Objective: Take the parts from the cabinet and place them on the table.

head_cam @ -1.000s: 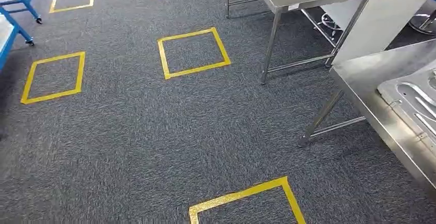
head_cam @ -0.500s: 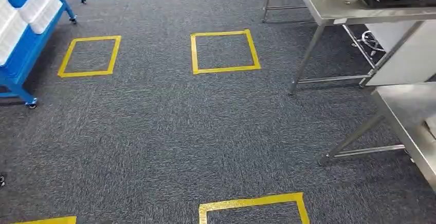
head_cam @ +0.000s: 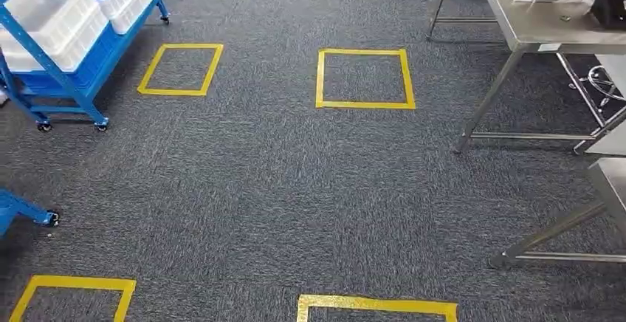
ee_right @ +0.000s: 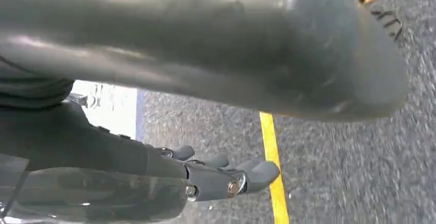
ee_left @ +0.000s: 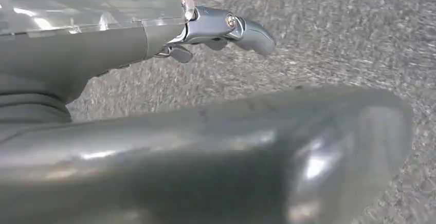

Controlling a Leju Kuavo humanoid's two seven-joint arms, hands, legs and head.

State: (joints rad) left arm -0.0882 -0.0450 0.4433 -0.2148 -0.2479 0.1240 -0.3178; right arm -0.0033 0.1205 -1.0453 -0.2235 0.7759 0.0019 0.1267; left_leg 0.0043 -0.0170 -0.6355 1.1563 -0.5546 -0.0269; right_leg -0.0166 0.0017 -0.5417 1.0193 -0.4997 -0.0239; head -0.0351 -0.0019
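A blue wheeled cabinet [head_cam: 70,67] stands at the far left of the head view, with white bins [head_cam: 46,13] on its shelves; I cannot tell what lies in the bins. A steel table [head_cam: 542,23] stands at the far right and bears a black part [head_cam: 611,6] and clear plastic. In the left wrist view my left hand [ee_left: 221,26] hangs over grey carpet, fingers stretched out and holding nothing. My right hand [ee_right: 226,175] hangs over the carpet beside a yellow tape line [ee_right: 271,152], its fingers loosely extended and holding nothing.
Yellow tape squares [head_cam: 365,78] mark the grey carpet between the cabinet and the tables. A corner and leg of a nearer steel table [head_cam: 568,222] show at the right edge. The foot of another blue cart [head_cam: 22,210] shows at the left edge.
The camera has turned left, so the whole scene slid right. The blue cabinet came fully into view and the metal sheet part on the near table left the picture.
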